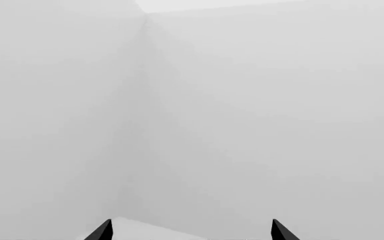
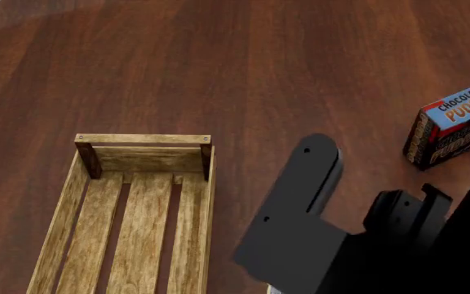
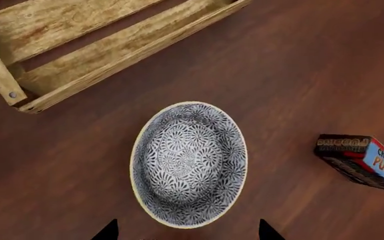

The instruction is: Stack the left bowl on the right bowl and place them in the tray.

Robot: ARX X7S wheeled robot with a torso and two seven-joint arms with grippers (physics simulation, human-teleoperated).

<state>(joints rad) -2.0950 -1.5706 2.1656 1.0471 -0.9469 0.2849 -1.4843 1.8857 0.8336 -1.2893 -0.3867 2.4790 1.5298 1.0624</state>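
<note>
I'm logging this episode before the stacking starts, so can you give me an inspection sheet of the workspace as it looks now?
Surface: dark reddish-brown wooden tabletop, bare around the items.
Job's things: long light-wood slatted tray, nothing in the part shown; one round patterned blue-white ceramic bowl upright on the table beside the tray's corner. Second bowl: not seen.
Clutter: brown-and-blue chocolate pudding box, apart from the tray and the bowl.
Hands: right hand above the bowl, tips apart, holding nothing; left hand tips apart, facing a blank pale wall.
Cables: nothing seen.
Surroundings: plain pale walls.
</note>
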